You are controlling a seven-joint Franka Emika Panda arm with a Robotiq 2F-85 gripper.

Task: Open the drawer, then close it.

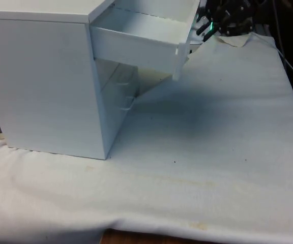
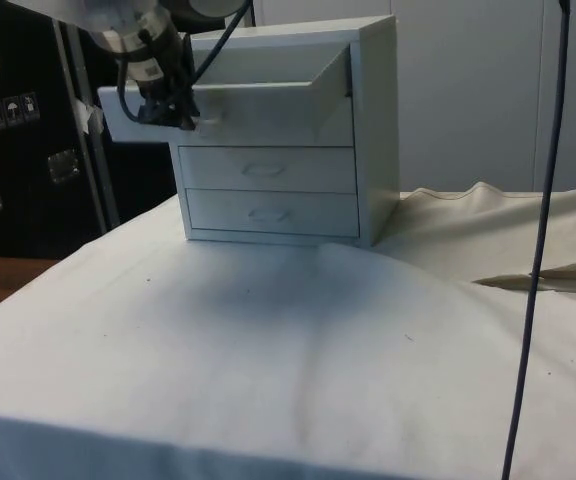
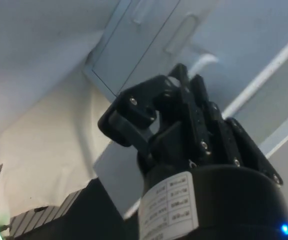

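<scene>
A white chest of drawers (image 1: 45, 86) stands on the cloth, also in the side view (image 2: 373, 130). Its top drawer (image 1: 136, 40) is pulled well out (image 2: 268, 100). The two lower drawers (image 2: 266, 170) stay shut; their fronts appear in the wrist view (image 3: 149, 40). My black gripper (image 2: 183, 118) sits at the front panel of the open drawer, at its small white handle (image 2: 208, 122). In the wrist view the fingers (image 3: 180, 75) are pressed together and the curved handle (image 3: 204, 61) sticks out just past them. From the front, the gripper (image 1: 203, 29) is just to the right of the drawer's front panel (image 1: 182, 51).
White cloth (image 1: 212, 142) covers the table in front of the chest. Bunched cloth (image 2: 508, 230) lies beside the chest's far side. A dark cable (image 2: 538, 250) hangs down in the side view. Wood shows at the table's near edge (image 1: 136, 238).
</scene>
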